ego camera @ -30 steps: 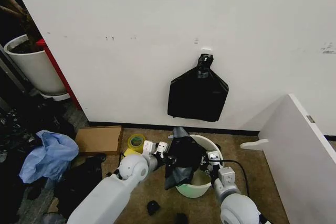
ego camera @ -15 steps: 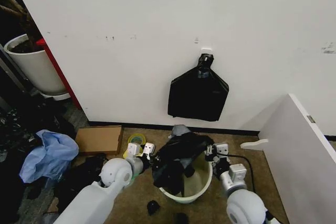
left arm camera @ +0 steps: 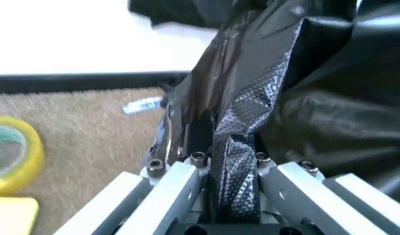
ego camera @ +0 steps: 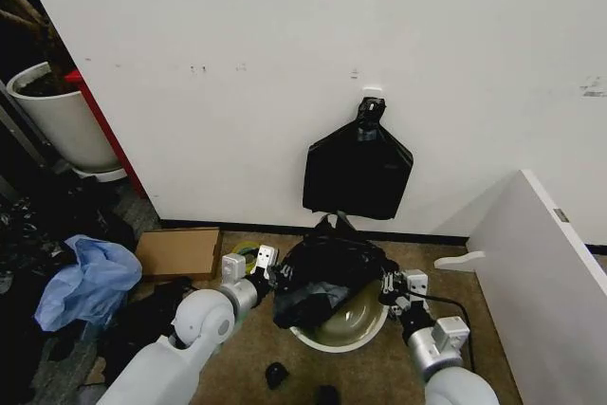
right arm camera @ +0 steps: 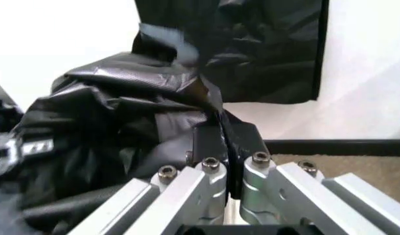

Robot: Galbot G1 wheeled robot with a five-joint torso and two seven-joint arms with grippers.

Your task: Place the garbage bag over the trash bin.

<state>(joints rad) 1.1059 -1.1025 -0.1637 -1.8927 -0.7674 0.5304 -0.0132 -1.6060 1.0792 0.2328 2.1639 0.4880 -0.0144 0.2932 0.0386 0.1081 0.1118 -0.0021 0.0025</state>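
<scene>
Garbage bag (ego camera: 322, 272) stretched over trash bin (ego camera: 353, 334), clamped by left claw (ego camera: 272, 275) and right claw (ego camera: 386, 288); we judge lowering over the rim next.

The trash bin (ego camera: 346, 334) is set on the floor before the wall, with the garbage bag (ego camera: 322, 272) draped over its 11 o'clock side. The left gripper (ego camera: 273, 277) is placed at the bag's 9 o'clock, the right gripper (ego camera: 387, 286) at 3 o'clock. A cardboard sheet (ego camera: 178, 251) is laid farther toward 9 o'clock.
</scene>
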